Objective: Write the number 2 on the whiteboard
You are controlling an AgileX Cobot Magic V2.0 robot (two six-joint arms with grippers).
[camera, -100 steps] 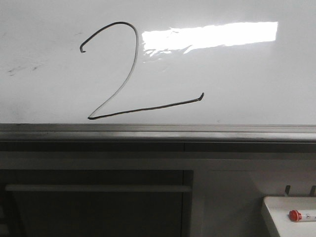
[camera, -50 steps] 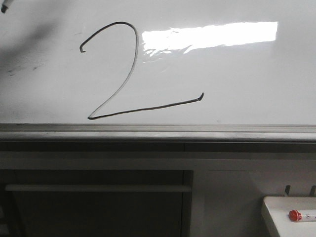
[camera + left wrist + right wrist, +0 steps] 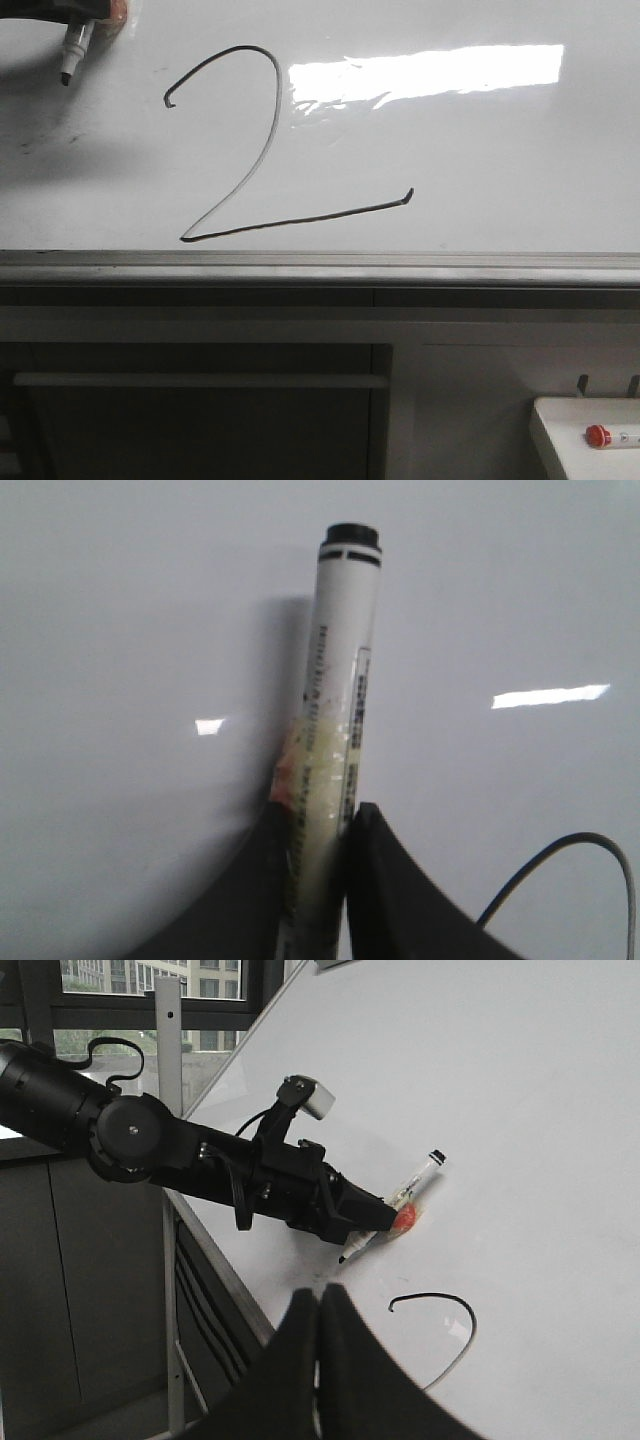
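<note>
A: Where is the large thin black hand-drawn number 2 [image 3: 270, 150]?
B: On the wide glossy white whiteboard [image 3: 500, 150], just above its grey lower rail.
A: And the hands?
B: The left hand [image 3: 318, 825] is clenched on a white marker pen [image 3: 335, 730] by the board's top-left corner; the right hand [image 3: 318, 1305] is pressed closed, grasping nothing.

Left gripper [image 3: 75, 12] mostly cropped, seemingly

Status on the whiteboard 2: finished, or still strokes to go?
Looks done: a complete thin black hand-drawn 2 with hook, diagonal and base stroke sits on the glossy white whiteboard. In hand: the left gripper grips a white marker, its tip near the board's upper left, away from the strokes. Left: seemingly nothing to draw.
</note>
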